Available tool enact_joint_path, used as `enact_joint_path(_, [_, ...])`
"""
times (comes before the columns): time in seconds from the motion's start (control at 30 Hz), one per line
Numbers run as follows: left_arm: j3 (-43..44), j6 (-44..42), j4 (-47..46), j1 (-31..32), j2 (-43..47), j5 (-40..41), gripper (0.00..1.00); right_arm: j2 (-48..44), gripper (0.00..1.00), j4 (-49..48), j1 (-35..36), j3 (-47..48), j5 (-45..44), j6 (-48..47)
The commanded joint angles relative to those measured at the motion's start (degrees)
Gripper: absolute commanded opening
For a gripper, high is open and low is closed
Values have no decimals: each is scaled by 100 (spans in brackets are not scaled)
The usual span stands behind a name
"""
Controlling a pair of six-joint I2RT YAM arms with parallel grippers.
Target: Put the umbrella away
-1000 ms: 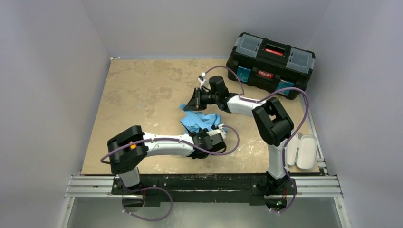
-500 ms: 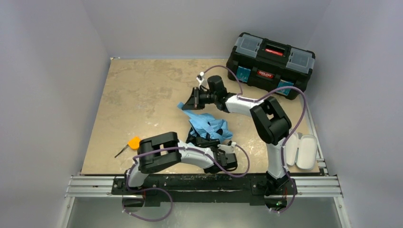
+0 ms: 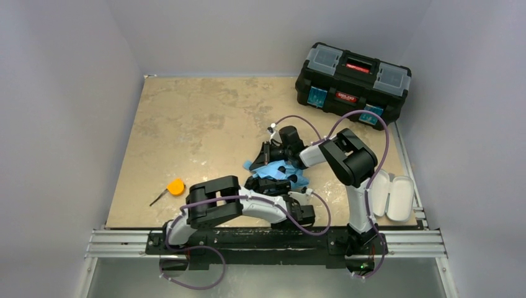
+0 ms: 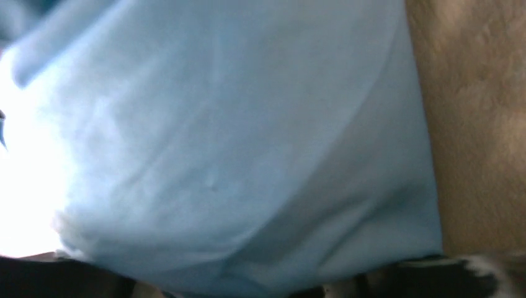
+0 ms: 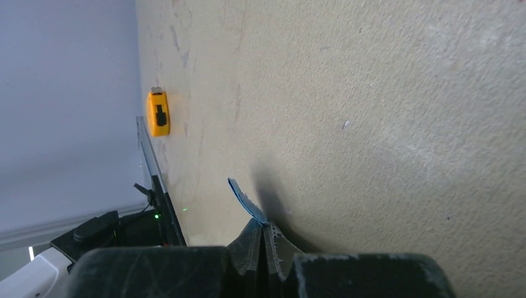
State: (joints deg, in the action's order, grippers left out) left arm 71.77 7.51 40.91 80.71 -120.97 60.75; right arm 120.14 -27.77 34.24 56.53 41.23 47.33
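Observation:
The umbrella [image 3: 277,172] lies bunched on the table, light blue fabric with black parts, just in front of the arm bases. My right gripper [image 3: 267,152] is at its far edge. In the right wrist view that gripper [image 5: 265,227] is shut, pinching a thin blue strip of the umbrella [image 5: 244,198] close above the tabletop. My left gripper [image 3: 268,184] points into the umbrella's near side. Light blue fabric [image 4: 236,143] fills the left wrist view and hides the fingers, so how the jaws stand does not show.
A small orange tape measure [image 3: 176,186] lies near the front left, also in the right wrist view [image 5: 158,113]. A black toolbox [image 3: 353,84] stands closed at the back right. A grey-beige oblong case [image 3: 394,197] lies open at the right edge.
The right gripper pulled the umbrella toward the near edge, bunching it. The left arm folded in along the front edge to the umbrella's near side, uncovering the tape measure.

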Motion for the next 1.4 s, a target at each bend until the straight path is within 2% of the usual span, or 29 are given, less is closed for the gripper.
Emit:
enact_joint_path(0.0, [104,299,299,-10,162,-1418,74,-108,0,74,37,-333,-431,-266])
enact_joint_path(0.1, [-42,322,229,-10,628,-1720,93,-111,0,54,32,-332,-473,-338])
enact_joint_path(0.2, [-51,362,317,-24,989,-1825,99,-58,0,58,39,-276,-441,-419])
enact_joint_path(0.4, [67,363,570,-97,1633,-2358,100,-44,0,126,38,-183,-510,-494])
enact_joint_path(0.63, [91,518,615,-527,2566,-3097,100,-54,0,192,39,-110,-540,-536])
enact_joint_path(0.8, [71,516,588,-1054,3461,-4149,100,-95,0,266,33,-81,-538,-566])
enact_joint_path(0.97, [-417,347,69,-1721,4176,-5191,100,-188,0,319,38,-68,-542,-584])
enact_joint_path(1.17, [-793,249,-364,-2609,4158,-6395,100,-225,0,377,34,27,-520,-576])
enact_joint_path(1.27, [-942,204,-615,-2840,3950,-6861,100,-248,0,395,37,44,-512,-576])
enact_joint_path(1.37, [-1056,164,-846,-2909,3525,-6987,100,-278,0,404,37,33,-498,-585])
